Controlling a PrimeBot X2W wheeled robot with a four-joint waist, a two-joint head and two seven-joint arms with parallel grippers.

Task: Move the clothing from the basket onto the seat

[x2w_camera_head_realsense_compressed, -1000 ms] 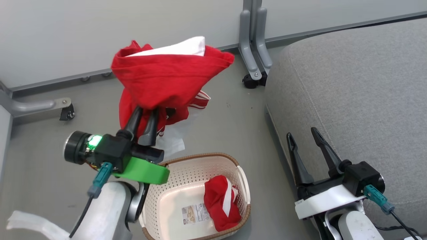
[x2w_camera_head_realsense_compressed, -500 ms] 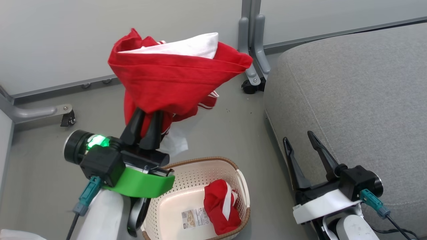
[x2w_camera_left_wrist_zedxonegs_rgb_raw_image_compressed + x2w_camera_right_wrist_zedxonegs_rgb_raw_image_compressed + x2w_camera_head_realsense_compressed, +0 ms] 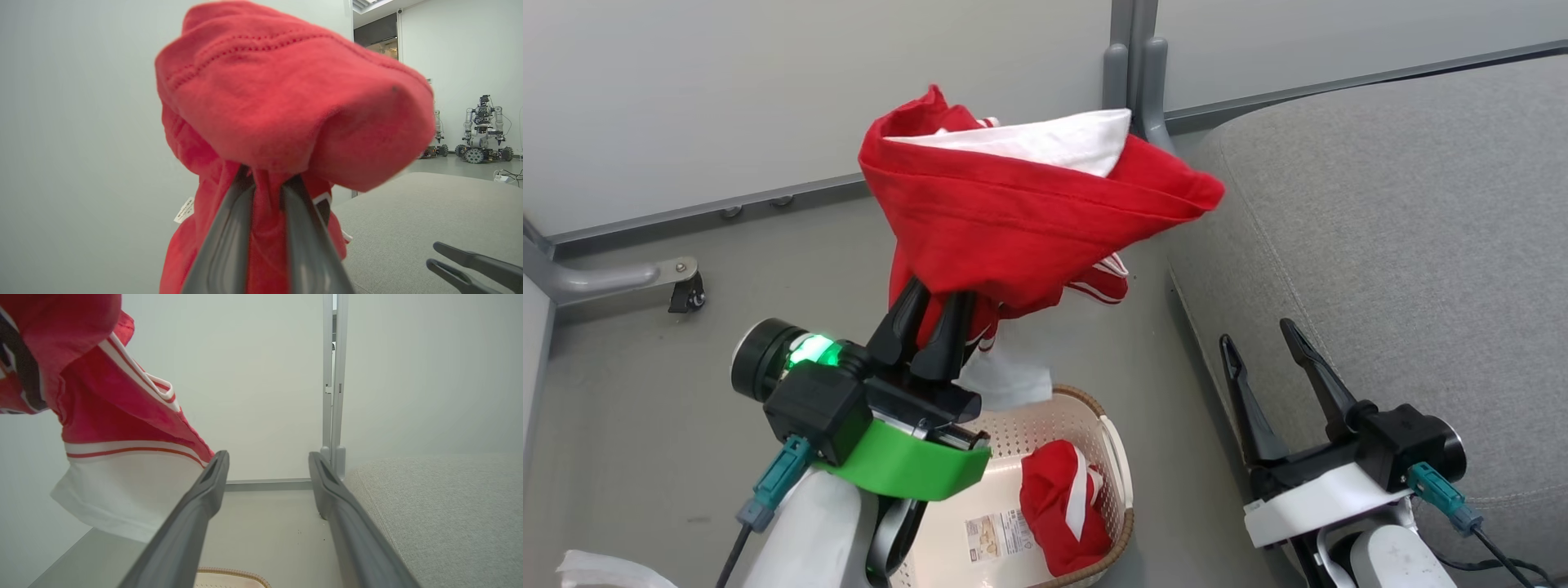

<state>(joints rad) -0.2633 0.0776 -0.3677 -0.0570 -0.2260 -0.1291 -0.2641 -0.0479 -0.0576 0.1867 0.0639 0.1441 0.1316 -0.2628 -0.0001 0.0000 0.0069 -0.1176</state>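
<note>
A bright red garment with white trim hangs in the air above the floor, and my left gripper is shut on a fold of it. Its right corner reaches the edge of the grey seat. In the left wrist view the fingers pinch the red cloth. A second red garment lies in the cream basket below. My right gripper stands open beside the seat's left edge, holding nothing. In the right wrist view the hanging garment is at the upper left.
A grey partition wall runs along the back, with a post and a castered foot on the floor. Another castered robot stands far off. Bare grey floor lies between the basket and the seat.
My left gripper has carried the red garment to the right, toward the seat. The right gripper has stayed open and nearly still.
</note>
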